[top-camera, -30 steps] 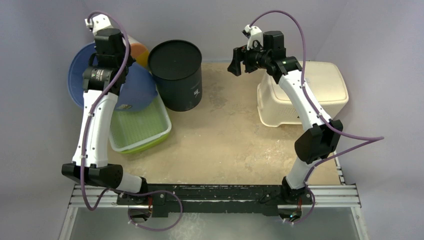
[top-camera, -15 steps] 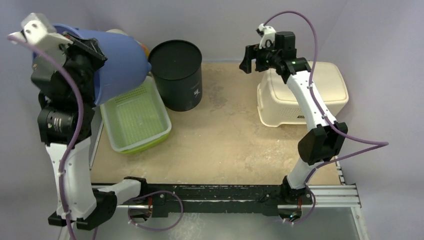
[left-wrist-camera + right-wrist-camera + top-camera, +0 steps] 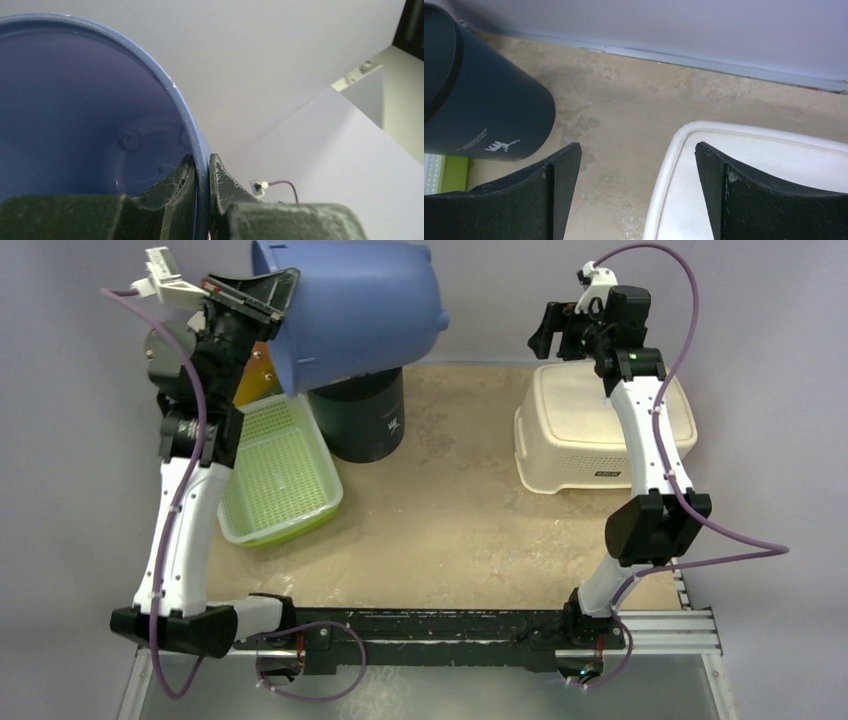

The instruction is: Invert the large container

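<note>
Left hand (image 3: 202, 167) pinches the rim of the blue container (image 3: 350, 305), which juts sideways to its right, held aloft.
</note>
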You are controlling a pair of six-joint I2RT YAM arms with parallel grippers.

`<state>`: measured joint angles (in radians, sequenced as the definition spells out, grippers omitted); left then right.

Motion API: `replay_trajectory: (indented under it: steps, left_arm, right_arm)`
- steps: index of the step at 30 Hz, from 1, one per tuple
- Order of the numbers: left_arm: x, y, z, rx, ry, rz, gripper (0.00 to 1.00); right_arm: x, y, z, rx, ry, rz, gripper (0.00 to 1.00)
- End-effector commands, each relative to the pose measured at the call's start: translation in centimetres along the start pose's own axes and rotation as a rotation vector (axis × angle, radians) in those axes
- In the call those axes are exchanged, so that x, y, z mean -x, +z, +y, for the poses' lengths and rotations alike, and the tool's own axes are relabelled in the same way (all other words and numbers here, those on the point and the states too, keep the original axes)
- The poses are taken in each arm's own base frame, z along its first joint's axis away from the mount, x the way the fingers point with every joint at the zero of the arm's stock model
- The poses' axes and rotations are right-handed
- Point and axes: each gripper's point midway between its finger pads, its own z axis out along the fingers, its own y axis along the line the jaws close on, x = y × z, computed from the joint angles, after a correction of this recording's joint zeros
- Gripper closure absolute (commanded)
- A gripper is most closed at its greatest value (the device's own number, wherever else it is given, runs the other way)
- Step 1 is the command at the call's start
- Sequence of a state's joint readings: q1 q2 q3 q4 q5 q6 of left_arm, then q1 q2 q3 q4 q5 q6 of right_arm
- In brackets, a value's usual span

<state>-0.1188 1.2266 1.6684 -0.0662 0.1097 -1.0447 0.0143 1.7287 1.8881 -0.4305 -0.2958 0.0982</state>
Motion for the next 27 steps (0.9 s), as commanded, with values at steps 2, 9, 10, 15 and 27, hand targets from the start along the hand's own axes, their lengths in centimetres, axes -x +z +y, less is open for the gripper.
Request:
replay_trajectory:
  steps: [2,9,10,15,27]
  left_arm:
    - [3.0,-2.4,-10.2,-0.502,-0.274,-0.064,1.00]
    - [2.1,-3.5,-10.2,-0.645,-0.501,-0.058,1.00]
    - [1.6,-3.4,-10.3,-0.650,-0.525,-0.052,1.00]
    - [-4.0,-2.5,-11.1,-0.623,-0.603,0.066,1.00]
    - [-14.4,-2.2,-3.5,-0.404,-0.666,0.155,1.00]
  right_arm:
    - [4.1,-1.5,-2.6,-0.049,0.001,-0.120,0.14]
    - [5.2,-2.7,-4.7,-0.061,0.036,-0.174,0.13]
    - [5.2,-2.7,-4.7,-0.056,0.039,-0.174,0.13]
    - [5.5,-2.4,-5.0,-0.055,0.036,-0.184,0.13]
    - [6.5,-2.4,-7.2,-0.057,0.047,-0.203,0.13]
